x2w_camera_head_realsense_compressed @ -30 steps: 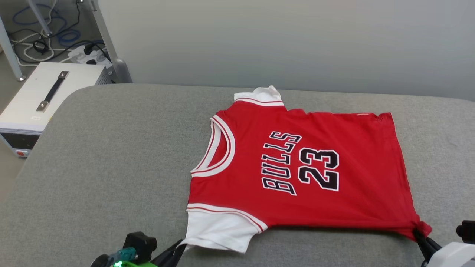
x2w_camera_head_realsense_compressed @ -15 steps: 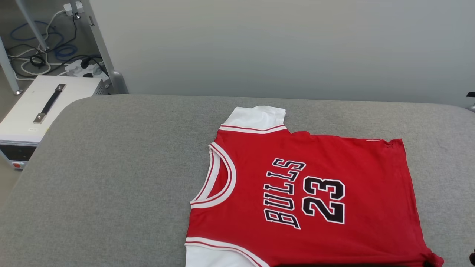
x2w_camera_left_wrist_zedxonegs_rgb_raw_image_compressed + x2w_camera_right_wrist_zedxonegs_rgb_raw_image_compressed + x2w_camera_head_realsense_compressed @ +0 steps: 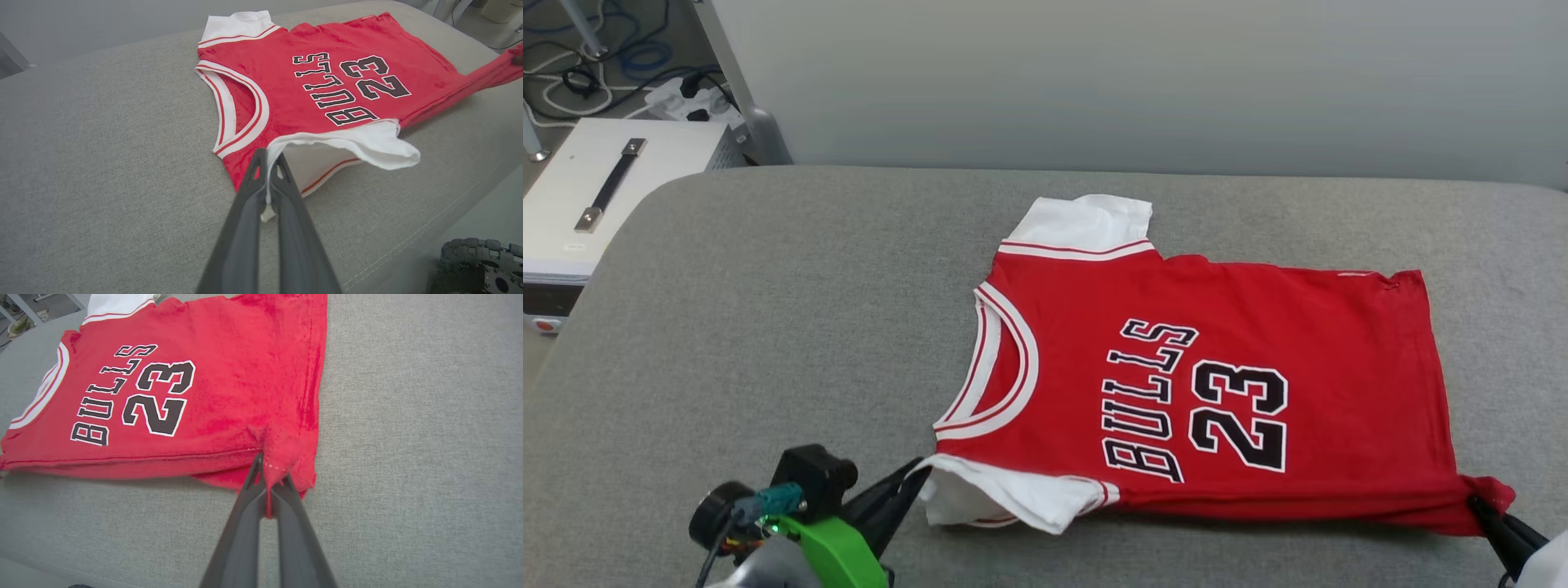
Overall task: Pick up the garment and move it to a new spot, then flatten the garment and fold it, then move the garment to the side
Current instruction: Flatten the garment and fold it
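Garment [image 3: 1258,327] clamped by left end effector [image 3: 267,161] at sleeve, right end effector [image 3: 271,473] at hem corner — pinched cloth hidden.

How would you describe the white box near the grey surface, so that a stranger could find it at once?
Start from the wide grey padded surface where the red garment lies. Off its far left corner, lower down, stands a white box. Unlike the loose cables behind it, it is flat-topped, with a black strap handle on its lid.

wall [image 3: 1094,73]: pale grey | surface [image 3: 727,286]: grey fabric | floor [image 3: 533,363]: cables [image 3: 576,80]
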Robot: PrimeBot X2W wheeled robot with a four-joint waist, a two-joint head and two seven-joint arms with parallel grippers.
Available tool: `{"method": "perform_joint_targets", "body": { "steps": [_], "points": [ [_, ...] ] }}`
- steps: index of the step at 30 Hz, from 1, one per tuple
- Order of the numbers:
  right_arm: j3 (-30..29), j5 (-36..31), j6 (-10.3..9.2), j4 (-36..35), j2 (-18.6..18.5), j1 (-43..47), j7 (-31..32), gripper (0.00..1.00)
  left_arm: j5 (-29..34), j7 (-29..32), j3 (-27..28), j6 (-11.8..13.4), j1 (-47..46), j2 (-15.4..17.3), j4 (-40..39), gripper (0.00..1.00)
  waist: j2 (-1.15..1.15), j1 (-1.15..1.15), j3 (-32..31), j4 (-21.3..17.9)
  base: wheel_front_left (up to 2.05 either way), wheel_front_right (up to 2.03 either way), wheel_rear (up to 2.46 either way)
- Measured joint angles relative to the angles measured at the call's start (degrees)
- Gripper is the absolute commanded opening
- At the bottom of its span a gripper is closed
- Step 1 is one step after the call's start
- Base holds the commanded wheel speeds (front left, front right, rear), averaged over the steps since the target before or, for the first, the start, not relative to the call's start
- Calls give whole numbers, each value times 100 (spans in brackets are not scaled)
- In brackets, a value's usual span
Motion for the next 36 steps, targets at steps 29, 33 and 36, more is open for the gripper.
{"method": "perform_joint_targets", "body": {
  "steps": [29, 33, 36],
  "points": [
    [692, -261, 0, 1236, 76, -2124, 297, 0, 89, 495, -322, -297, -2503, -610, 2359, 0, 0, 1, 1450, -390, 0, 0, 0],
    [742, -282, 0, 1501, 123, -2249, 249, 100, 89, 380, -361, -298, -2597, -783, 2682, 100, 0, 1, 1473, -414, 0, 0, 0],
    [845, -359, 0, 1571, 96, -2288, 75, 100, 58, 215, -323, -293, -2621, -909, 2893, 100, 0, 1, 1416, -404, 0, 0, 0]
  ]
}}
